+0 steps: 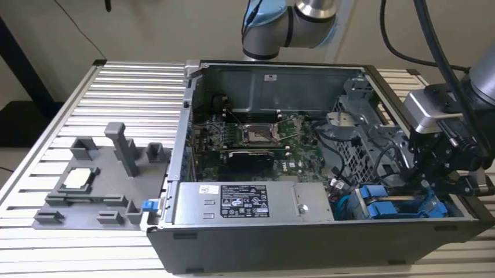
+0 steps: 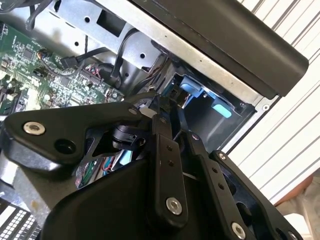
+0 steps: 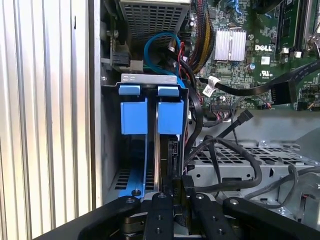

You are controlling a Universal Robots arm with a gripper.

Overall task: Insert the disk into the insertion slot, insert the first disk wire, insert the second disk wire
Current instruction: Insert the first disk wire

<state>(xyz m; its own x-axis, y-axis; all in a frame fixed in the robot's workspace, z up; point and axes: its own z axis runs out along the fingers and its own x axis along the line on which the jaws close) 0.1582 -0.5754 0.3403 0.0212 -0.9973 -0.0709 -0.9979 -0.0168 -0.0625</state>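
First wrist view looks along the disk (image 3: 170, 117): a bright blue carrier with a square end tab, a small blue clip beyond it, and a thin silver edge of the drive running beside the blue. Its label face is hidden. It sits in the insertion slot (image 3: 150, 78), the grey sheet-metal bay, side by side with a second blue-tabbed carrier (image 3: 134, 116) that lies toward the case wall (image 3: 95, 125).

The gripper (image 3: 179, 189) lines up with the disk at the end away from the tab. Its black fingers (image 3: 160, 212) stand close together with only a narrow dark gap, right at the carrier's near end. Whether they pinch anything there I cannot tell.

Black cables (image 3: 225, 147) run over a perforated grey cage (image 3: 240, 156) just beside the disk, and one loop (image 3: 197, 115) hugs the carrier's side. A blue cable (image 3: 160, 45) curls beyond the tabs, near the motherboard (image 3: 250, 65).

In the exterior view the gripper is at the lower right of the frame, reaching down into the open computer case (image 1: 309, 237) over the blue carriers. The labelled power-supply box (image 1: 240, 202) sits just to the exterior view's left of them. At the lower left of the frame a grey fixture (image 1: 101, 179) rests on the slatted table (image 1: 131, 104), well apart from the case's drive corner.
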